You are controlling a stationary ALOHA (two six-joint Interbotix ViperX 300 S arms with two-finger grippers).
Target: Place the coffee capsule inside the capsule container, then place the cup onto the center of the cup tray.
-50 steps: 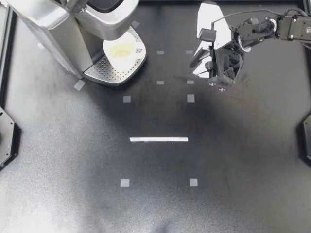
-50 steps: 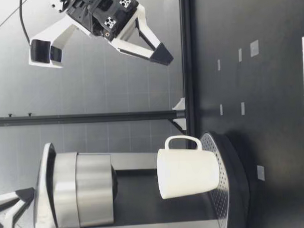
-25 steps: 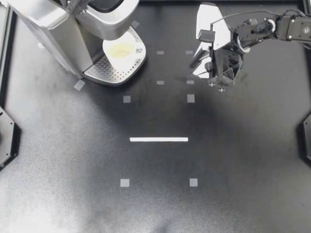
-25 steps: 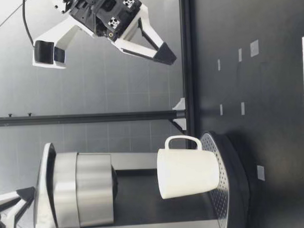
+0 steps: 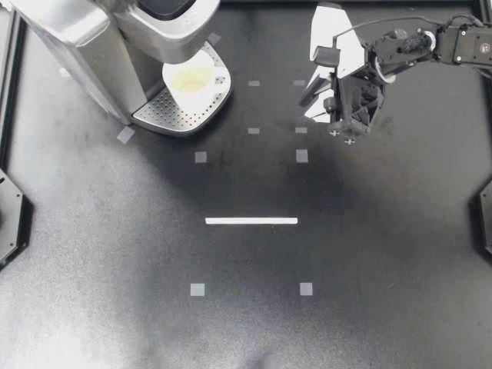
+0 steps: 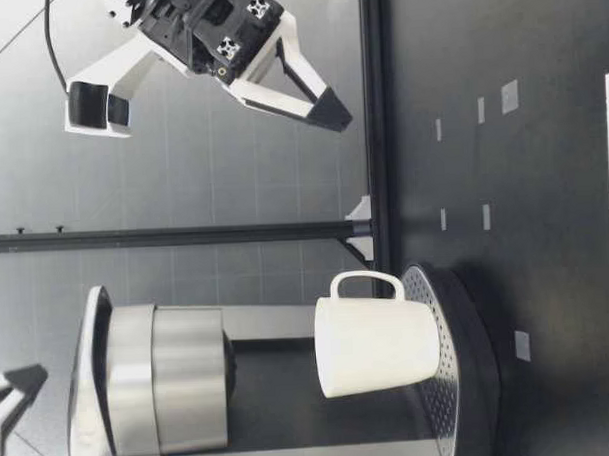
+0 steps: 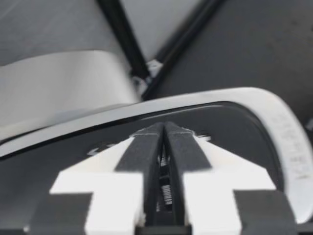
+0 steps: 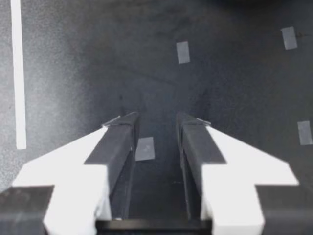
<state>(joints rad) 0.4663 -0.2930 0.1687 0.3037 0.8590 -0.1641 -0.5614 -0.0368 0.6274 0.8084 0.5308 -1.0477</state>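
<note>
A white cup stands upright on the perforated drip tray of the silver coffee machine. In the low view the cup sits under the machine's head, handle toward the right arm. My right gripper hangs low above the table's back right, open and empty; the right wrist view shows the gripper over bare mat. My left gripper is shut just above the machine's glossy black lid. No capsule is in sight.
Small grey tape squares and a white tape line mark the black mat. A black frame rail runs behind the table. One finger of my left gripper shows above the machine in the low view.
The left gripper has lifted from the machine's top; its dark part is gone from the top view and less of it shows in the low view. The right gripper has hardly moved.
</note>
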